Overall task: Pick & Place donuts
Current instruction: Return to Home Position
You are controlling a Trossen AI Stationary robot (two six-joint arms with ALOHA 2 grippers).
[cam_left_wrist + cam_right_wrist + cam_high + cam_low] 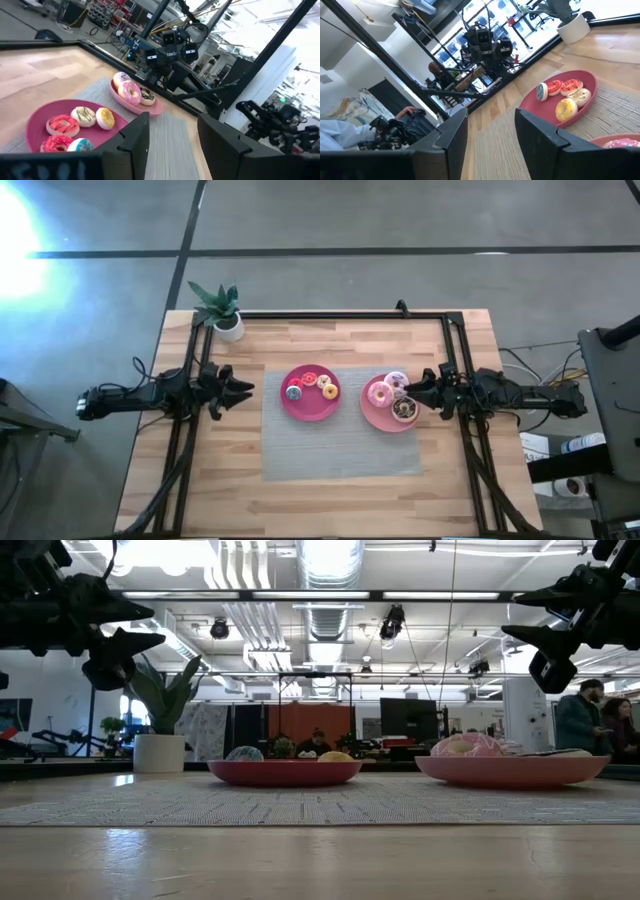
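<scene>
— while both arms hang above the table, what are their grippers doing?
— the left gripper (244, 391) is at centre-left of the high view, fingers spread, nothing between them. the right gripper (411, 392), centre-right, is released and empty too, its tips above the right edge of the light pink plate (386, 425).
— where are the donuts?
— five small donuts (83, 115) lie together on the dark pink plate (308, 417) in the middle of the frame. three large donuts (380, 393), pink, white and brown, sit on the light pink plate just to its right.
— do the plates touch?
— no, a narrow gap shows between them. both rest on the grey mat (340, 452), which lies on the wooden table (330, 505).
— and from table height?
— both grippers show in the upper corners, well above the plates. a potted plant (225, 315) stands at left, a person (578, 720) at far right beyond the table.
</scene>
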